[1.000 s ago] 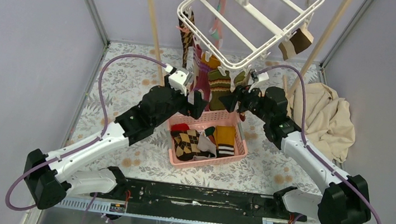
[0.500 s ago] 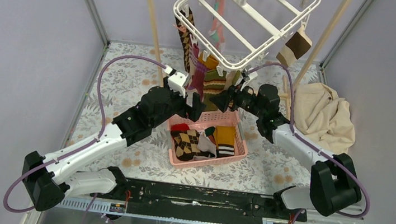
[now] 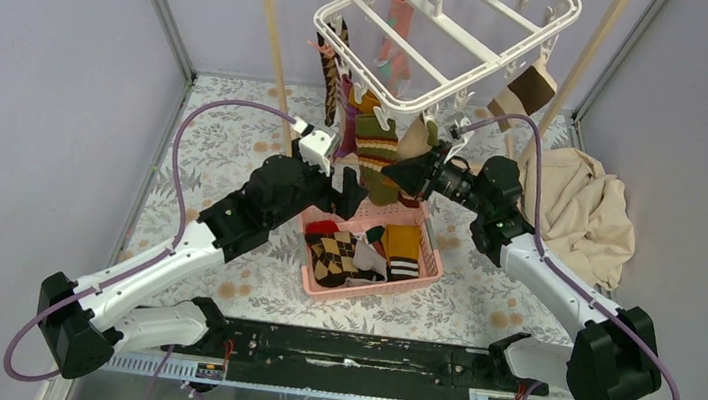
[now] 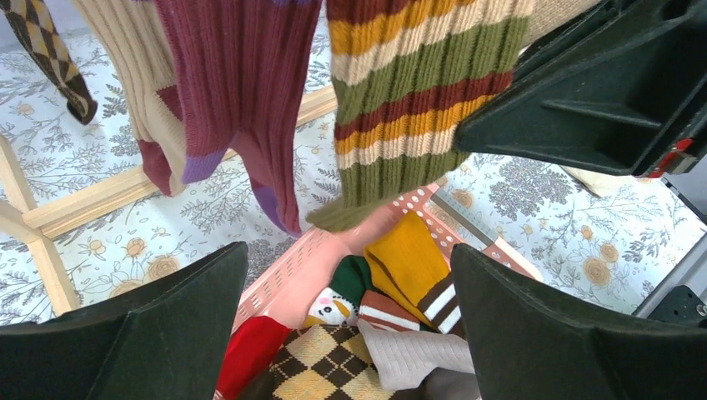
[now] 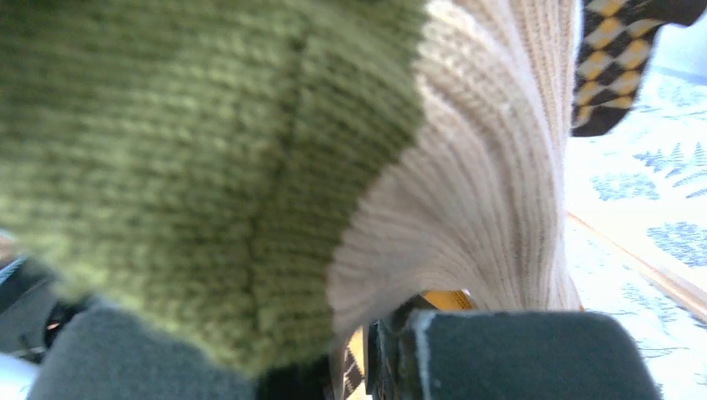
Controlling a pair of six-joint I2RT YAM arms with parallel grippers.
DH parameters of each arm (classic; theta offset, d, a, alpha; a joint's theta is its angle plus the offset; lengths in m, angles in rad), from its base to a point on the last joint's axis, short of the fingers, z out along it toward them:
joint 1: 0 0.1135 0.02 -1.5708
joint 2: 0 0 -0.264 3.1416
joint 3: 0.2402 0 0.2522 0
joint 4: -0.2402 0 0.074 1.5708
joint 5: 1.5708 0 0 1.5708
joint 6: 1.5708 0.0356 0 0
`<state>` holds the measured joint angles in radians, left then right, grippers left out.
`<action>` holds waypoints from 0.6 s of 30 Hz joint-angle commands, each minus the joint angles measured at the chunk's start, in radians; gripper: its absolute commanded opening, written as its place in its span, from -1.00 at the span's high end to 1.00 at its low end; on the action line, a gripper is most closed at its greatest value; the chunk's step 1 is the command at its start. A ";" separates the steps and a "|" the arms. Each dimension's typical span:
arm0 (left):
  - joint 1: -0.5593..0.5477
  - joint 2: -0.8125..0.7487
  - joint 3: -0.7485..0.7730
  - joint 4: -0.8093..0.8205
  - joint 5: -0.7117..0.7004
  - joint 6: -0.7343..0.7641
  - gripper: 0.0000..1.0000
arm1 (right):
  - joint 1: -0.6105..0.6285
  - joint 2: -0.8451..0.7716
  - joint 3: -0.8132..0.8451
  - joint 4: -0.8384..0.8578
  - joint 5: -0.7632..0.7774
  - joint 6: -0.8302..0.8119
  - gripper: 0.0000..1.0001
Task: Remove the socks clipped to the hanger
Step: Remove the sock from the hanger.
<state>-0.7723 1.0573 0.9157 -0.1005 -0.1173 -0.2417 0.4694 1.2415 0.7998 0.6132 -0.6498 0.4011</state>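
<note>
Pinching green-and-cream sock [image 5: 208, 167] in narrowed right gripper [image 3: 401, 175]; hangs vertically from hanger [image 3: 342, 48] overhead, likely needing a downward pull. Just beside, left gripper [image 4: 348, 250] wide, empty.

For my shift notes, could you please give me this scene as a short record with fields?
hanger: hung high, several socks clipped on
striped sock: clipped, hanging over the basket
basket: pink, holds loose socks
left gripper: open, empty, near the hanging socks
right gripper: in among the hanging socks; grip unclear
cloth: beige, heaped at the right
</note>
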 commanded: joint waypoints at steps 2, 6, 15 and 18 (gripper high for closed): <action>0.002 -0.008 -0.025 0.053 0.039 -0.014 -0.97 | 0.005 -0.022 0.018 0.113 -0.092 0.100 0.82; 0.001 -0.004 -0.057 0.109 0.067 -0.012 -0.97 | 0.005 -0.033 0.005 0.177 -0.127 0.171 0.83; 0.001 0.012 -0.126 0.275 0.162 -0.040 -0.97 | 0.006 -0.068 -0.021 0.292 -0.163 0.306 0.85; 0.001 0.017 -0.136 0.314 0.186 -0.053 -0.97 | 0.006 -0.082 -0.030 0.313 -0.170 0.334 0.85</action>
<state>-0.7723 1.0706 0.7959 0.0616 0.0059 -0.2687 0.4694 1.2045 0.7757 0.8074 -0.7849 0.6655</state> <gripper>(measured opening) 0.988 0.109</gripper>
